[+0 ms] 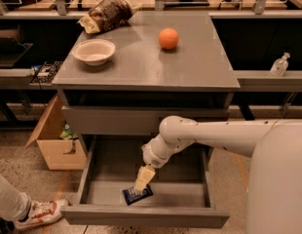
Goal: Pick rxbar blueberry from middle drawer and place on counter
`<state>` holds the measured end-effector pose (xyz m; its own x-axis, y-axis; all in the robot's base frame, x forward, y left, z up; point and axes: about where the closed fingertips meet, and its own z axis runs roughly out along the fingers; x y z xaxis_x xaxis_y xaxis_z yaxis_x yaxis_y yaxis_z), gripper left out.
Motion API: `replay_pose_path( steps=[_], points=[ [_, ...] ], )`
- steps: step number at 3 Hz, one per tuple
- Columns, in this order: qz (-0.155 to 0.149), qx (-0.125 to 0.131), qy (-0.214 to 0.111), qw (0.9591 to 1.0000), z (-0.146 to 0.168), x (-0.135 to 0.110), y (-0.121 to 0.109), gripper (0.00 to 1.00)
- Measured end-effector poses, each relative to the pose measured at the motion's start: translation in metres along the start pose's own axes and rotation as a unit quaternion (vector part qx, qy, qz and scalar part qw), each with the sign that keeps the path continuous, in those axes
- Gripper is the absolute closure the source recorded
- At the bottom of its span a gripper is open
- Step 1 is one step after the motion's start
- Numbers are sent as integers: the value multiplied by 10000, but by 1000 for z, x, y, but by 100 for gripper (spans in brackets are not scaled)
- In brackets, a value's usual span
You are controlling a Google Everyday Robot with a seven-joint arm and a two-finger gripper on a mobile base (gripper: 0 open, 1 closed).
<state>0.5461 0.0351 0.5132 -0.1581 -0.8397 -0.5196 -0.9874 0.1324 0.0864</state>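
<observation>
middle drawer (141, 216) is out, rxbar blueberry (137, 195) flat on its floor near the front. gripper (142, 179) hangs right over the bar, can't tell if open or closed. counter (141, 65) holds bowl (94, 51), orange (168, 38), snack bag (106, 14).

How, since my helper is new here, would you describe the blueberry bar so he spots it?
Find the grey cabinet and its open drawer. The bar lies near the drawer's front, just under the claw. It is flat, dark blue, the drawer's only item.
</observation>
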Motion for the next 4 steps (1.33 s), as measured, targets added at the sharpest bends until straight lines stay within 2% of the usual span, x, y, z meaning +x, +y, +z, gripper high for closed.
replay_pose_path(
  steps=[1, 2, 3, 4],
  points=[
    [8, -8, 87, 10000, 23, 14, -9, 0],
    [121, 133, 121, 9998, 48, 39, -18, 0],
    [185, 228, 102, 9995, 64, 50, -24, 0],
    [223, 142, -6, 9997, 86, 54, -23, 0]
  ],
)
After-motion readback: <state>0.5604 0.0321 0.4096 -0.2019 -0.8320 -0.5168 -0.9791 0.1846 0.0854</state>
